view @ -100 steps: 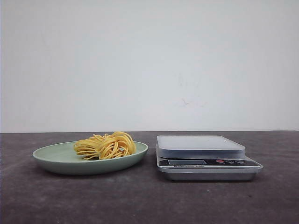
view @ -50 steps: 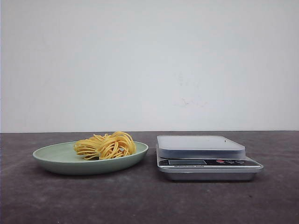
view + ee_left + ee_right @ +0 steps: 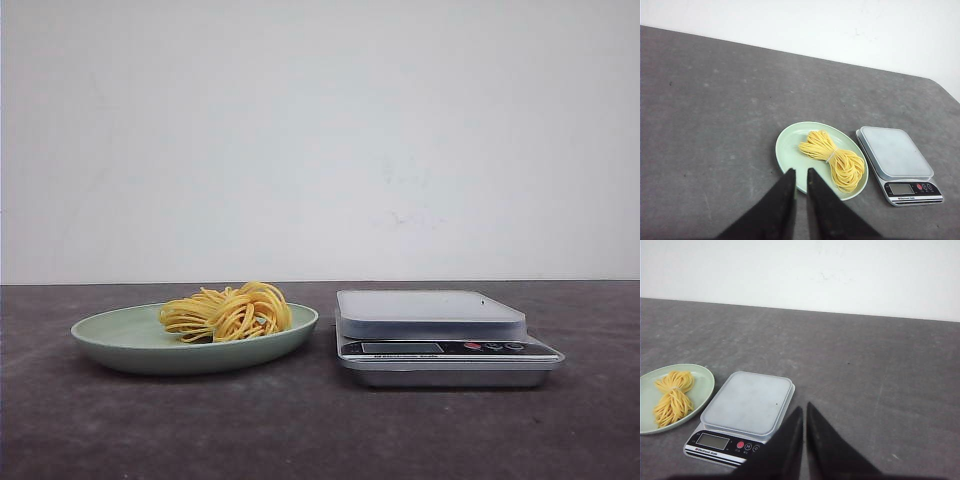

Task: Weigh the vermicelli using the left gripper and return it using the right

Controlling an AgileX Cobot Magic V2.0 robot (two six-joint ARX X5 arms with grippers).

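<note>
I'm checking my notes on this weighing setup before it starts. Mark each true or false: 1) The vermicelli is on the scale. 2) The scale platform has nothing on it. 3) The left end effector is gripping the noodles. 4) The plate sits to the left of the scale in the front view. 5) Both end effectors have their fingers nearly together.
1) False: the vermicelli lies on the green plate.
2) True: the scale platform is bare.
3) False: the left end effector holds nothing and is short of the plate.
4) True.
5) True: the right end effector is likewise nearly closed and holds nothing.
</note>
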